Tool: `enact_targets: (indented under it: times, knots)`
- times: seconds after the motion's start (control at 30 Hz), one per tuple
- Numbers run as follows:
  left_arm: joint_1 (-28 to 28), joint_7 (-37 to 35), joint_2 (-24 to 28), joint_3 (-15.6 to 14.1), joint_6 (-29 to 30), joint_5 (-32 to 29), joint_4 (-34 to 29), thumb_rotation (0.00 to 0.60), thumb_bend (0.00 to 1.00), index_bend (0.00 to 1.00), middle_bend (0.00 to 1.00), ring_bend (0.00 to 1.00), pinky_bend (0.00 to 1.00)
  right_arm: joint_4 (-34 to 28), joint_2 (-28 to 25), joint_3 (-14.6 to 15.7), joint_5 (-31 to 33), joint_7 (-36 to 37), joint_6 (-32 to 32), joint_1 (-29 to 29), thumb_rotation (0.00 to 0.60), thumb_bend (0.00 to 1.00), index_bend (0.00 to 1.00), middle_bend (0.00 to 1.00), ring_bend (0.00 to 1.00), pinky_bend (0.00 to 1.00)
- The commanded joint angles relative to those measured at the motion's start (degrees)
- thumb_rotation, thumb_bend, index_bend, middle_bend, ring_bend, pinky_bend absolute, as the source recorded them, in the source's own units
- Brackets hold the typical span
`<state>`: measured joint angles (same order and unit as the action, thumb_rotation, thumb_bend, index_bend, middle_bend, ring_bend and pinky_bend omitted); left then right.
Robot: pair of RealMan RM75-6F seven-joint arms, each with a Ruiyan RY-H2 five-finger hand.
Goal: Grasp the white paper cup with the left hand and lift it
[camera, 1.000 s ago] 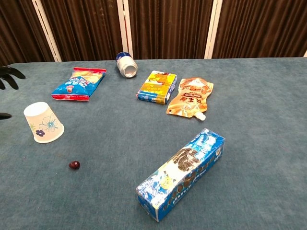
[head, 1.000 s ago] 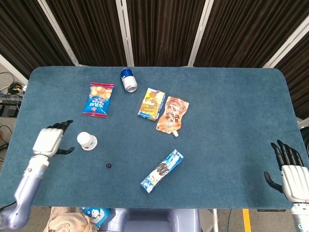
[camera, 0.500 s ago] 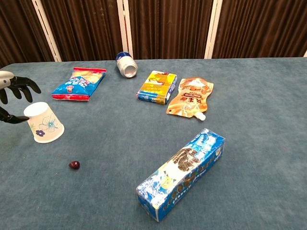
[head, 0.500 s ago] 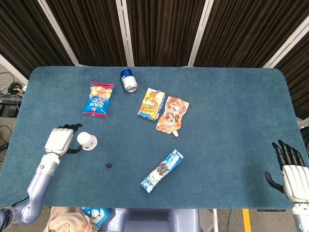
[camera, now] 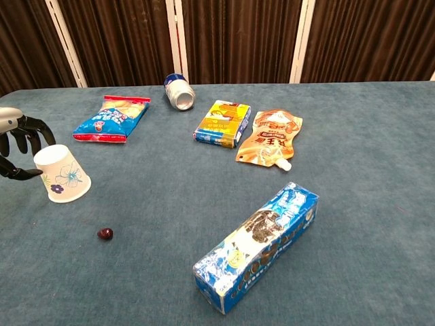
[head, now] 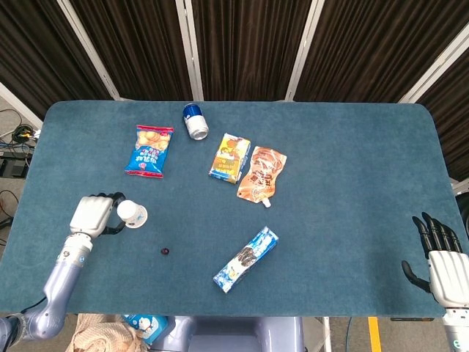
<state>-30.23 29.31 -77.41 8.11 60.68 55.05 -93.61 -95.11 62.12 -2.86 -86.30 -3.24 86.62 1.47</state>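
The white paper cup (head: 133, 214) (camera: 61, 175) stands upside down on the blue table, near its left front, with a small flower print on its side. My left hand (head: 95, 214) (camera: 19, 146) is right beside it on the left. Its fingers curl over the far side of the cup's top and its thumb reaches along the near side. I cannot make out a firm grip, and the cup rests on the table. My right hand (head: 443, 264) hangs at the table's front right corner with fingers spread, holding nothing; only the head view shows it.
A small dark object (head: 165, 251) (camera: 105, 234) lies just right of the cup. Further off lie a blue cookie box (head: 247, 258) (camera: 258, 244), a blue chips bag (head: 149, 150), a can (head: 195, 122) on its side, a yellow box (head: 229, 158) and an orange pouch (head: 261, 174).
My left hand has moved right to the cup and its fingers have curled in around the cup's top. The cup and the right hand have not moved.
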Motion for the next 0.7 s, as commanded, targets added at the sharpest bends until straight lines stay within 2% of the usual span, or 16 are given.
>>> enact_targets:
  times: [0.03,0.33,0.6,0.7]
  knots:
    - [-0.2,-0.4,-0.7,-0.2,0.3,0.4,0.8,0.6,0.33,0.38,0.5,0.43,0.48,0.0,0.0,0.0,0.0,0.0,-0.1,0.0,0.6,0.34,0.0,0.0,0.0,0.09]
    - [0.2,-2.6,0.0,-1.0,1.7,3.8,-0.3,0.6,0.33,0.4,0.53,0.45,0.5,0.0,-0.2,0.0,0.1,0.2,-0.1,0.0,0.6,0.34,0.0,0.0,0.0,0.09]
    - [1.4,-6.0,4.5,-2.4,3.4,10.5,-6.6,0.6,0.33,0.4,0.52,0.45,0.5,0.0,-0.1,-0.1,0.1,0.0,0.1,0.0,0.6,0.34,0.0,0.0,0.0,0.09]
    - [2.1,-7.4,5.9,-3.9,3.9,14.1,-9.8,0.6,0.33,0.4,0.52,0.45,0.5,0.0,-0.1,-0.1,0.2,-0.1,0.1,0.0,0.6,0.34,0.0,0.0,0.0,0.09]
